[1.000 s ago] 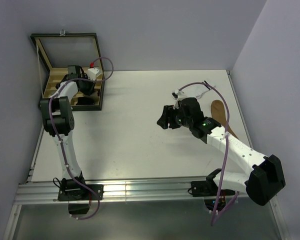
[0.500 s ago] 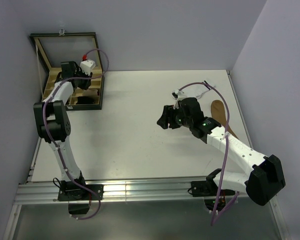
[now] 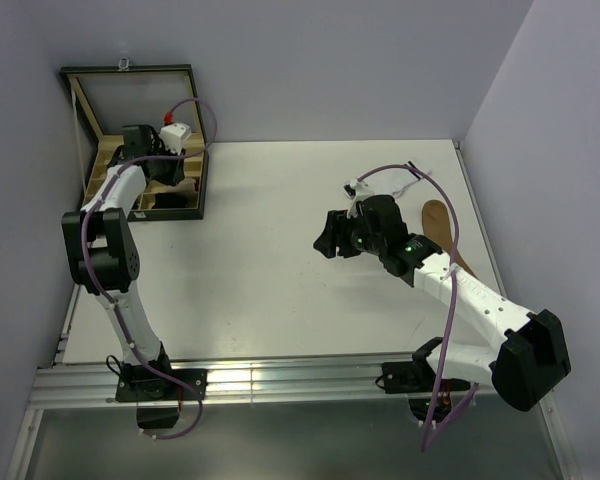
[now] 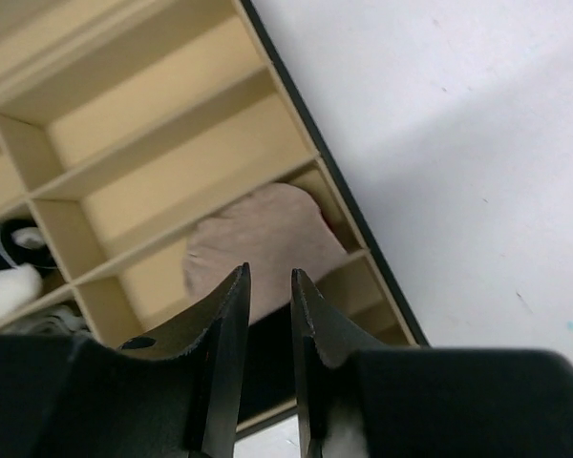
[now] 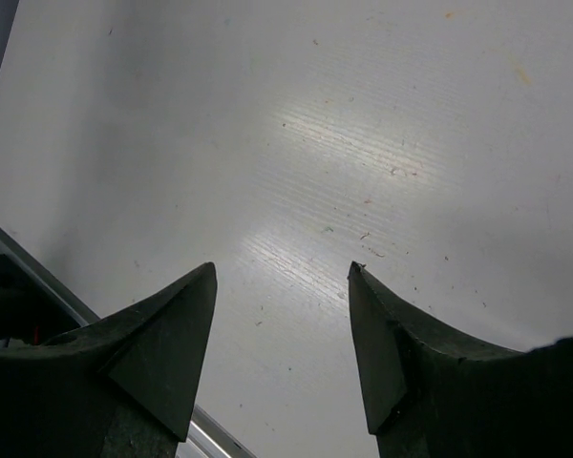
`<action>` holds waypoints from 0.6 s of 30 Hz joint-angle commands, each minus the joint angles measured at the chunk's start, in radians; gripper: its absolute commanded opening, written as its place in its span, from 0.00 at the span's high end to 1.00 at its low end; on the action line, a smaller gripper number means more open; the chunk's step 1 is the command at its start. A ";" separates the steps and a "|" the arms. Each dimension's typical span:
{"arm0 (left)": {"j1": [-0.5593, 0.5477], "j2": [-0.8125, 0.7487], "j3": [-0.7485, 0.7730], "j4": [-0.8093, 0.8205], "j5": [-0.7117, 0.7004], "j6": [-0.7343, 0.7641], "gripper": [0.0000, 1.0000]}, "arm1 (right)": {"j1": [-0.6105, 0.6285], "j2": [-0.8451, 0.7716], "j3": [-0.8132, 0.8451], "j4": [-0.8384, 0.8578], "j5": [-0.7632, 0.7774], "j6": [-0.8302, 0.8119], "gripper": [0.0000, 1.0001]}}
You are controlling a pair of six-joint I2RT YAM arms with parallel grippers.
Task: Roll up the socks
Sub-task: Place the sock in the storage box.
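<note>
Lying in box (image 4: 153,95), edge compartment, beige sock (image 4: 263,239)

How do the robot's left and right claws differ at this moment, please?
The left claw's fingers stand only a narrow gap apart; the right claw's are spread wide. The left claw hangs over the wooden box, above a beige sock lying in one compartment; the right claw hangs over the white table. Both hold nothing.
</note>
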 commanded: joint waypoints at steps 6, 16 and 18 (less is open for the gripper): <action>-0.047 0.027 0.075 -0.102 -0.031 -0.038 0.72 | -0.013 -0.021 -0.021 0.047 -0.004 0.000 0.36; -0.048 0.063 0.095 -0.109 -0.100 -0.079 0.75 | -0.019 -0.014 -0.021 0.046 -0.009 0.003 0.36; -0.048 0.052 0.075 -0.080 -0.129 -0.093 0.76 | -0.019 -0.015 -0.026 0.049 -0.006 0.003 0.36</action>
